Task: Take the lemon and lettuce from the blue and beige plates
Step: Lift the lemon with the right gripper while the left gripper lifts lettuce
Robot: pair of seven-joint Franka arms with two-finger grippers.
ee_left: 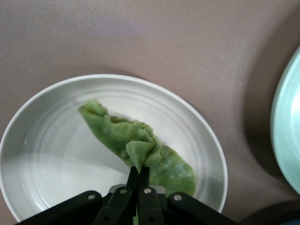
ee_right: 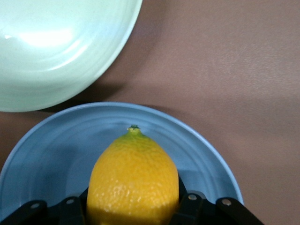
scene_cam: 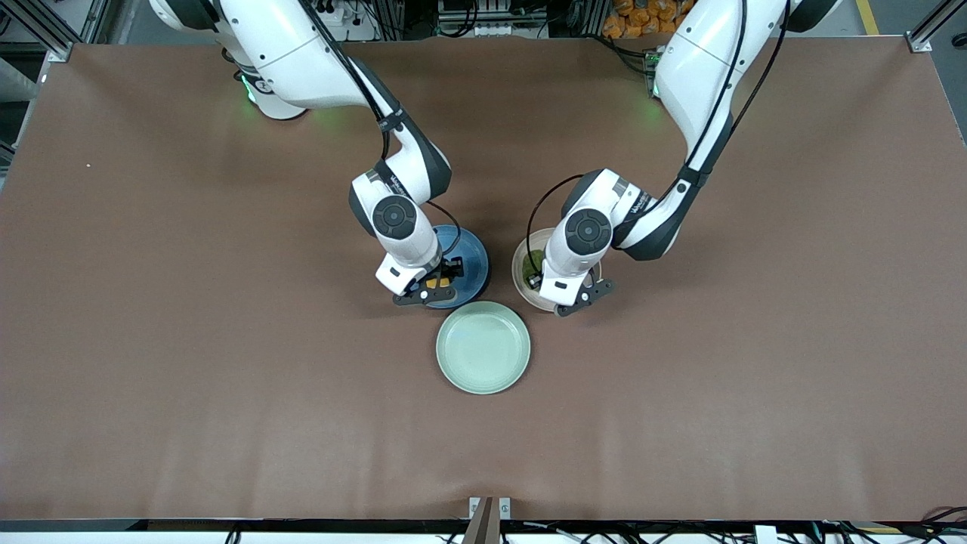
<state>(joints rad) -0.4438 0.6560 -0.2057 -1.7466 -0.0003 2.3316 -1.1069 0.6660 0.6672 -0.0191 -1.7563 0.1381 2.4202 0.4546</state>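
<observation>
Brown worktop, matte, with three plates grouped near its middle.

Front view. Blue plate toward the right arm's end; beige plate beside it toward the left arm's end; mint plate nearer the camera than both, nothing in it. Right hand low over the blue plate, a patch of yellow showing at its fingers. Left hand low over the beige plate, a bit of green visible beside its wrist.

Left wrist view. Lettuce, wrinkled green, lying in the beige plate. Left hand with fingers brought together, pinching a raised fold of the leaf. Most of the leaf rests on the plate. Edge of the mint plate just beside.

Right wrist view. Lemon, nubbed end outward, clamped between the fingers of the right hand, over the blue plate. Mint plate near.

Status, judged: both grasps made; neither item lifted clear of its plate. Remaining: raise lemon and lettuce off the plates.
</observation>
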